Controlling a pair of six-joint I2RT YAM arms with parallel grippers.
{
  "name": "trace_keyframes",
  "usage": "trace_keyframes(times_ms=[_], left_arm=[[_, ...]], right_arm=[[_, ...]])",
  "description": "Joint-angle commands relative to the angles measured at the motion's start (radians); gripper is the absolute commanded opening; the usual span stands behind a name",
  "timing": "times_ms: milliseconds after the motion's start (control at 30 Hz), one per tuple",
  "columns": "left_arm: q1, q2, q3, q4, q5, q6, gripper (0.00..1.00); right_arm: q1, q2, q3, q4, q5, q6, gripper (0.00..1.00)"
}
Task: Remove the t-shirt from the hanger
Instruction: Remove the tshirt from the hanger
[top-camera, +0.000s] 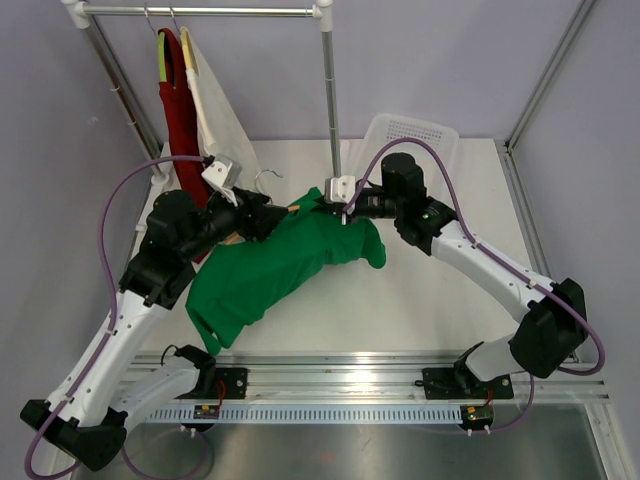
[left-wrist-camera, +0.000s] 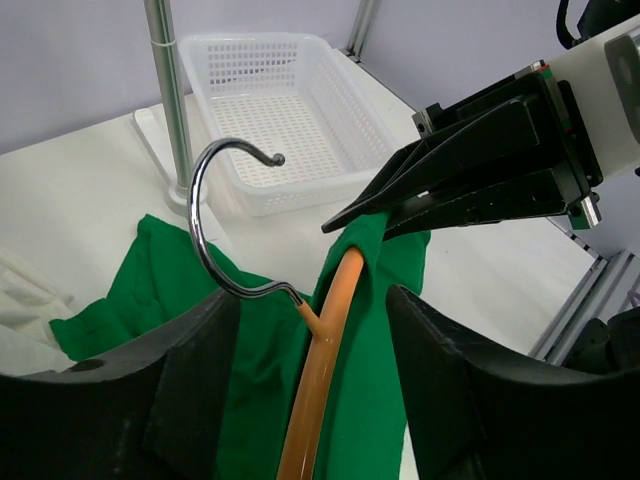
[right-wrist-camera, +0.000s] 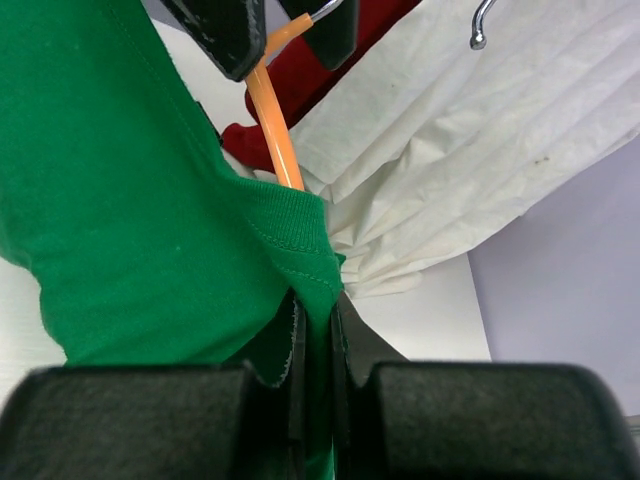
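The green t-shirt (top-camera: 270, 270) is held up above the table, still threaded on an orange hanger (left-wrist-camera: 320, 360) with a metal hook (left-wrist-camera: 205, 210). My left gripper (left-wrist-camera: 312, 300) straddles the hanger's neck just below the hook; its jaws stand apart on either side without touching it. In the top view the left gripper (top-camera: 272, 213) sits at the shirt's upper edge. My right gripper (right-wrist-camera: 318, 310) is shut on the t-shirt's ribbed collar (right-wrist-camera: 295, 235) close to the hanger arm (right-wrist-camera: 275, 130). From above, the right gripper (top-camera: 335, 208) faces the left one.
A white mesh basket (left-wrist-camera: 340, 100) stands at the back right beside the rack's upright pole (top-camera: 331, 100). A red garment (top-camera: 178, 110) and a white garment (top-camera: 220, 110) hang from the rail at the back left, close behind the left arm.
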Motion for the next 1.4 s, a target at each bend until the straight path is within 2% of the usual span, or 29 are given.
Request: trace_keyframes(times_ms=[0,33,67,133,167,467,600,700,1133,1167,1233,1300,1367], left_arm=[[-0.004,-0.009,0.041,0.038,0.02,-0.001,0.58],[-0.004,-0.008,0.043,0.034,0.022,-0.001,0.53],[-0.004,-0.003,0.048,0.032,0.023,-0.001,0.45],[-0.004,-0.002,0.049,0.032,0.026,-0.001,0.36],[-0.004,-0.002,0.048,0.032,0.026,-0.001,0.27],[-0.004,0.009,0.055,0.04,0.036,0.0,0.26],[-0.004,0.023,0.063,0.038,0.049,0.009,0.09],[-0.004,0.026,0.068,0.04,0.059,0.02,0.01],[-0.004,0.028,0.063,0.06,0.128,0.026,0.0],[-0.004,0.028,0.063,0.061,0.132,0.025,0.01],[-0.004,0.029,0.065,0.058,0.135,0.022,0.09],[-0.004,0.031,0.065,0.052,0.125,0.022,0.14],[-0.004,0.032,0.066,0.052,0.12,0.019,0.15]], right_arm=[[0.011,-0.064,-0.01,0.166,0.011,0.044,0.0],[0.009,-0.067,-0.015,0.169,0.012,0.046,0.0],[0.011,-0.068,-0.015,0.168,0.012,0.046,0.0],[0.011,-0.07,-0.017,0.166,0.014,0.044,0.0],[0.011,-0.07,-0.017,0.166,0.014,0.043,0.0],[0.017,-0.058,0.0,0.131,0.0,0.026,0.0],[0.022,-0.058,0.002,0.125,0.001,0.018,0.0],[0.025,-0.056,0.002,0.125,0.003,0.017,0.0],[0.031,-0.036,0.02,0.105,0.005,0.009,0.01],[0.032,-0.038,0.02,0.108,0.012,0.009,0.01],[0.035,-0.042,0.019,0.118,0.023,0.012,0.01],[0.037,-0.045,0.004,0.146,0.038,0.015,0.01],[0.038,-0.058,-0.012,0.192,0.052,0.028,0.01]])
